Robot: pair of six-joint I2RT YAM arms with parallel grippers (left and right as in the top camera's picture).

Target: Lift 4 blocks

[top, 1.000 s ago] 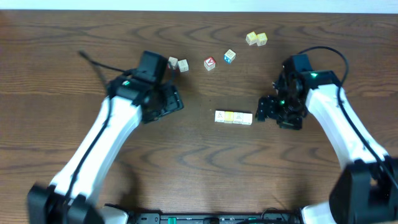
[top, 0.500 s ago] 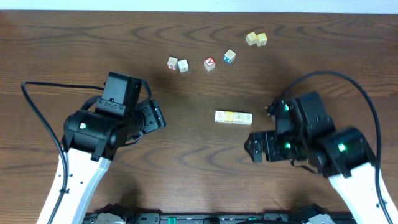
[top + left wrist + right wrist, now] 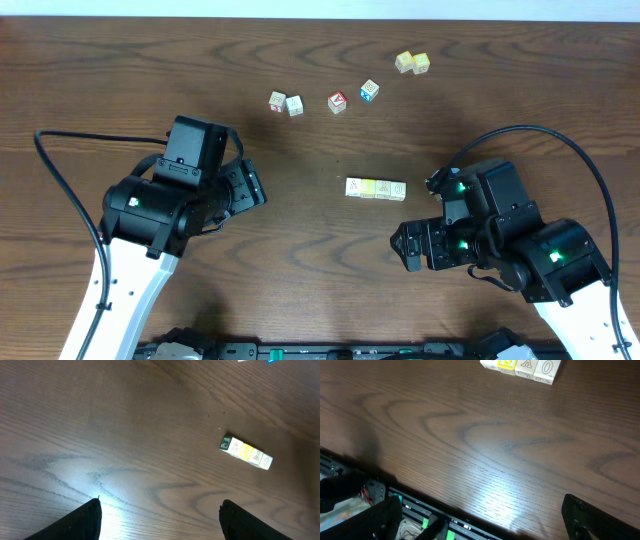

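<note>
The four blocks [image 3: 375,188] are lined up touching in a row on the counter [image 3: 320,270], not lifted yet, and the grippers have drawn back from the row. Both the left gripper [image 3: 252,190] and right gripper [image 3: 404,246] are spread wide with nothing held, each off to its side. Next, the row probably needs to be squeezed end-to-end.

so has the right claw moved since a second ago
Yes. The right claw was beside the row of four small wooden letter cubes; now it sits apart, lower in the overhead view.
</note>
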